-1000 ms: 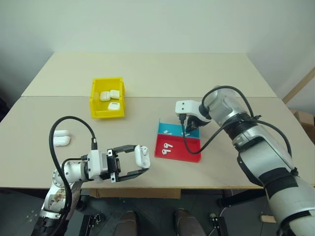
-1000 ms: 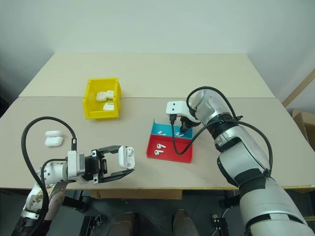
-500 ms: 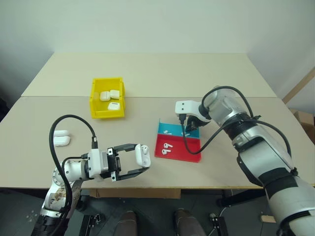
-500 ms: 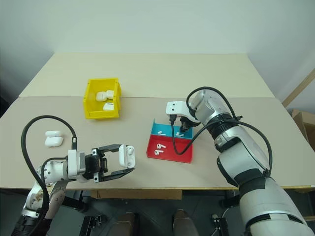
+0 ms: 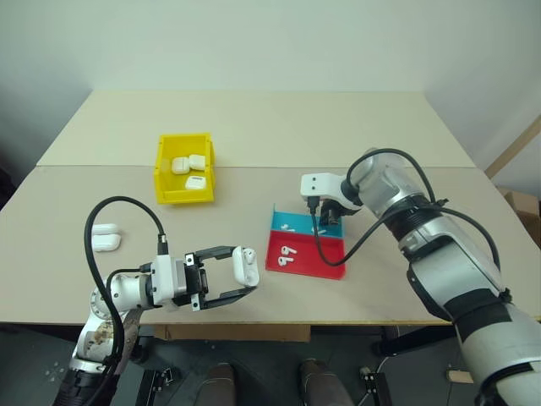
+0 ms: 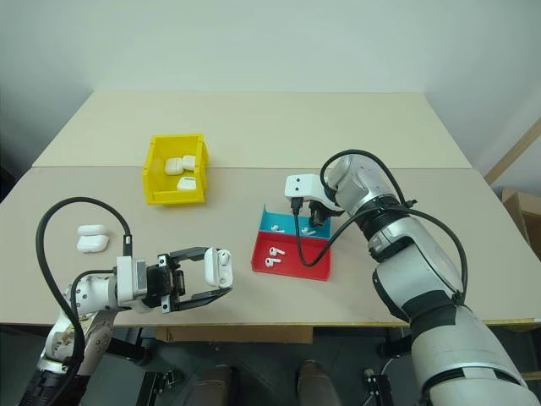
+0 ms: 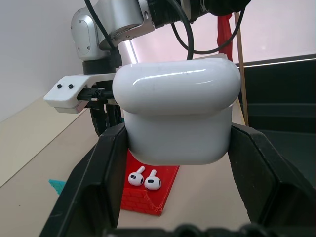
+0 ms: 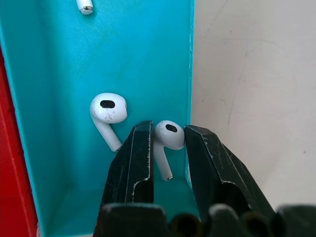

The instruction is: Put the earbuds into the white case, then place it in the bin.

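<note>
My left gripper [image 5: 246,272] is shut on a white case [image 5: 246,264] and holds it level above the table's near edge; the case [image 7: 175,108] sits between both fingers. My right gripper [image 8: 168,129] points down into the blue half of the tray [image 5: 297,222]. Its fingers straddle one earbud [image 8: 170,136] beside the tray wall. A second earbud [image 8: 107,109] lies next to it, and a third [image 8: 85,5] is farther off. Two more earbuds [image 5: 287,252] lie in the red half. The yellow bin [image 5: 166,173] stands at the back left.
Three white cases [image 5: 188,167] lie inside the bin. Two more white cases [image 5: 106,238] rest on the table at the left. A black cable loops from each wrist. A seam in the table [image 5: 254,167] runs behind the tray.
</note>
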You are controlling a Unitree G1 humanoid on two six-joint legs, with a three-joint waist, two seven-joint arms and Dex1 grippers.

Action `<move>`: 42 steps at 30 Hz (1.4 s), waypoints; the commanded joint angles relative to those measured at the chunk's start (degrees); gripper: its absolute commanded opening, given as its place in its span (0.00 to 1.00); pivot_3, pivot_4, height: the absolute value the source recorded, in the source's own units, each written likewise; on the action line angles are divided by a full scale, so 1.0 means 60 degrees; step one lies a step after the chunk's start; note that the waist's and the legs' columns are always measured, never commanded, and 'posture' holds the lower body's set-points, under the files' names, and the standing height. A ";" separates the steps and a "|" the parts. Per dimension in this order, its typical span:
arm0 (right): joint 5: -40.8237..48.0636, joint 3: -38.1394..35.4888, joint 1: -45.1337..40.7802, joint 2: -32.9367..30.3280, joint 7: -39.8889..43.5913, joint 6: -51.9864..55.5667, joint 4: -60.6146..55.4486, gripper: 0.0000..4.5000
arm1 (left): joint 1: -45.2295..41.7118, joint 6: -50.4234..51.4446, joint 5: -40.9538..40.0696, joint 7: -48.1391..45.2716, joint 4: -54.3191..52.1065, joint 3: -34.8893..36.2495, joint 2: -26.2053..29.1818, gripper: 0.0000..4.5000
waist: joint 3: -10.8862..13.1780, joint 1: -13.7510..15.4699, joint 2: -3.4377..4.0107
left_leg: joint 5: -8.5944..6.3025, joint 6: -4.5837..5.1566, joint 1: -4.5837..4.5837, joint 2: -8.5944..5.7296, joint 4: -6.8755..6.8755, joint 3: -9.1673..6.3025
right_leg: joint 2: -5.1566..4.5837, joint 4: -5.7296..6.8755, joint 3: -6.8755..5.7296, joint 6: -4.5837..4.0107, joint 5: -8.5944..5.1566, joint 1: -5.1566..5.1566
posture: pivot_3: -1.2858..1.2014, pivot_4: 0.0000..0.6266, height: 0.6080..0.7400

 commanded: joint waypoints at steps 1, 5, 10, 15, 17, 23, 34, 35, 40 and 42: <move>-0.0057 -0.0280 0.0000 -0.0139 -0.0049 -0.0055 -0.0380 0.25 | -0.0124 -0.0159 -0.0018 0.0053 -0.0172 -0.0002 0.0019 0.62 | 0.0000 0.0001 0.0000 | 0.0000 0.0000 0.0000 0.0000 0.0000 0.0000 | 0.0000 0.0001 0.0000 0.0000 0.0000 0.0000 | 0.52 0.24 1.00; 0.0163 -0.0681 -0.0023 -0.0359 -0.0107 0.0177 -0.1154 0.25 | -0.0240 -0.0078 -0.0080 0.0079 -0.0185 0.0008 0.0015 0.62 | 0.0001 0.0007 0.0001 | 0.0000 0.0000 -0.0002 -0.0001 0.0000 0.0000 | -0.0001 0.0000 0.0000 0.0000 0.0000 0.0000 | 0.52 0.24 1.00; 0.1563 -0.2633 0.0009 -0.0692 -0.0119 0.1773 -0.3057 0.25 | -0.0560 0.0323 -0.0133 0.0537 -0.0416 0.0003 -0.0081 0.62 | 0.0004 0.0035 0.0006 | 0.0000 0.0000 -0.0009 -0.0002 0.0000 -0.0005 | -0.0002 -0.0001 -0.0001 0.0000 0.0000 -0.0003 | 0.52 0.24 1.00; 0.3720 -0.5507 0.0748 -0.0763 -0.0802 0.4083 -0.5676 0.25 | -0.0836 0.0761 -0.0353 0.0899 -0.0702 0.0008 -0.0163 0.62 | 0.0004 0.0063 0.0005 | 0.0000 0.0000 -0.0013 -0.0002 0.0000 -0.0018 | -0.0003 -0.0007 -0.0010 0.0001 0.0000 0.0007 | 0.52 0.24 1.00; 0.4617 -0.6720 0.1479 -0.0473 -0.1413 0.4524 -0.7100 0.25 | -0.1045 0.0965 -0.0376 0.1083 -0.0763 -0.0036 -0.0244 0.62 | 0.0003 0.0098 0.0004 | 0.0000 0.0000 -0.0013 -0.0004 0.0001 -0.0022 | -0.0004 -0.0006 -0.0014 0.0001 0.0000 0.0010 | 0.52 0.24 1.00; 0.7455 -0.9471 0.3690 0.1281 -0.3357 0.4734 -1.0938 0.25 | -0.1963 0.1433 -0.0226 0.1553 -0.0534 -0.0354 -0.0656 0.62 | 0.0002 0.0043 0.0003 | 0.0000 0.0000 -0.0013 -0.0009 0.0007 -0.0024 | -0.0004 -0.0001 -0.0014 0.0003 -0.0001 0.0016 | 0.52 0.24 1.00; 1.1732 -1.0012 0.6499 0.3743 -0.5424 0.3701 -1.4283 0.25 | -0.3324 0.1962 -0.0129 0.2126 -0.0056 -0.0817 -0.1569 0.62 | -0.0001 0.0037 0.0002 | 0.0000 0.0000 -0.0011 -0.0008 0.0005 -0.0024 | 0.0001 -0.0002 -0.0010 0.0007 -0.0003 0.0019 | 0.52 0.24 1.00; 1.1638 -0.9749 0.6831 0.3761 -0.5293 0.3303 -1.4467 0.25 | -0.3380 0.2023 -0.0218 0.2117 -0.0095 -0.0819 -0.1637 0.62 | -0.0001 0.0034 0.0002 | 0.0000 0.0000 -0.0012 -0.0008 0.0005 -0.0025 | 0.0001 -0.0005 -0.0011 0.0007 -0.0003 0.0020 | 0.52 0.24 1.00; 1.1405 -0.8728 0.8049 0.3879 -0.4589 0.1386 -1.4676 0.25 | -0.3540 0.2335 -0.0718 0.1795 -0.0232 -0.0735 -0.1701 0.62 | -0.0001 0.0004 0.0003 | 0.0000 0.0000 -0.0003 -0.0004 0.0004 -0.0024 | 0.0006 0.0001 -0.0009 0.0008 -0.0003 0.0020 | 0.52 0.24 1.00; 1.0988 -0.8275 0.8355 0.3696 -0.4259 0.0671 -1.4515 0.25 | -0.3621 0.2487 -0.1003 0.1696 -0.0291 -0.0637 -0.1673 0.62 | -0.0001 -0.0001 0.0003 | 0.0001 -0.0001 0.0004 -0.0005 0.0005 -0.0023 | 0.0007 0.0002 -0.0006 0.0007 -0.0003 0.0023 | 0.52 0.24 1.00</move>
